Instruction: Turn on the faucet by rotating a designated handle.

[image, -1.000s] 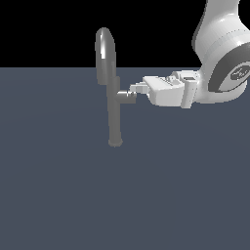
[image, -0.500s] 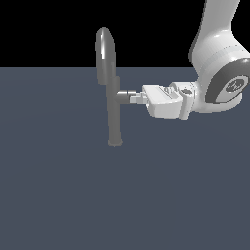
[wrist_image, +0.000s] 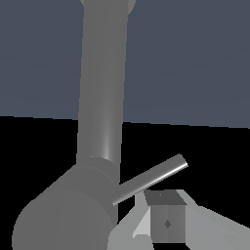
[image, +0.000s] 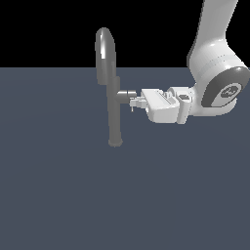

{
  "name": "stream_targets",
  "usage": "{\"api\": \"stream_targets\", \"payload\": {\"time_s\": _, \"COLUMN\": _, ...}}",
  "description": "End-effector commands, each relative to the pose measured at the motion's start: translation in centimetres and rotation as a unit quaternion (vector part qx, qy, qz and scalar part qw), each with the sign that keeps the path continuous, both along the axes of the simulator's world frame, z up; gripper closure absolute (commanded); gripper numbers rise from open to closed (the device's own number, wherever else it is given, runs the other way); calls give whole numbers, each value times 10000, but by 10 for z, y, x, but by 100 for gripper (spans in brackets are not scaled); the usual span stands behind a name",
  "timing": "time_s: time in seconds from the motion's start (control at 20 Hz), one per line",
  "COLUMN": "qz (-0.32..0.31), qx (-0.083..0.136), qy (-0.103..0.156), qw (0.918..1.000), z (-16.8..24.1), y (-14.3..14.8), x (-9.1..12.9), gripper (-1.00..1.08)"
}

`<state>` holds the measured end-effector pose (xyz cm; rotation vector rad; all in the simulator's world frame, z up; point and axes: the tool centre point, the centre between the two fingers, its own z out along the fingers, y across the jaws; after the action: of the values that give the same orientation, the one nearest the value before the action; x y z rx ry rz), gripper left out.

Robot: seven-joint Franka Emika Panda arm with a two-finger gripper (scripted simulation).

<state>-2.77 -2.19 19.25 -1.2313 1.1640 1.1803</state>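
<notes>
**Listener:** What is your claw doing?

**Me:** My claw [image: 135, 102] reaches in sideways from the exterior view's right, level with the floor. Its tips are at the end of the stub that sticks out from the faucet [image: 111, 93]. The fingers are together; they are too small to tell there, but the wrist view shows both fingertips closed [wrist_image: 167, 220].

**Listener:** Is it touching the handle?

**Me:** The handle [wrist_image: 151, 178] is a thin grey rod slanting out from the stub. The fingertips sit just beside it; whether they touch it, I cannot tell.

**Listener:** And around that?

**Me:** The faucet stands upright on a flat dark grey floor [image: 58, 195], its arched spout above the stub. My white arm [image: 215, 73] rises at the exterior view's right.
</notes>
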Motion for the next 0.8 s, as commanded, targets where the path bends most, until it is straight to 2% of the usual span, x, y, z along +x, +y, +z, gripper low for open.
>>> {"api": "stream_targets", "payload": {"time_s": 0.0, "qz": -60, "qx": -36, "qy": 230, "qw": 9997, "z": -34, "y": 0, "x": -2, "gripper": 108}}
{"api": "stream_targets", "payload": {"time_s": 0.1, "qz": -62, "qx": -36, "qy": 250, "qw": 9997, "z": -39, "y": 0, "x": -1, "gripper": 108}}
{"api": "stream_targets", "payload": {"time_s": 0.15, "qz": -2, "qx": 0, "qy": -28, "qw": 10000, "z": -5, "y": 0, "x": 6, "gripper": 108}}
{"api": "stream_targets", "payload": {"time_s": 0.75, "qz": -58, "qx": -33, "qy": 233, "qw": 9997, "z": -53, "y": 0, "x": 25, "gripper": 108}}
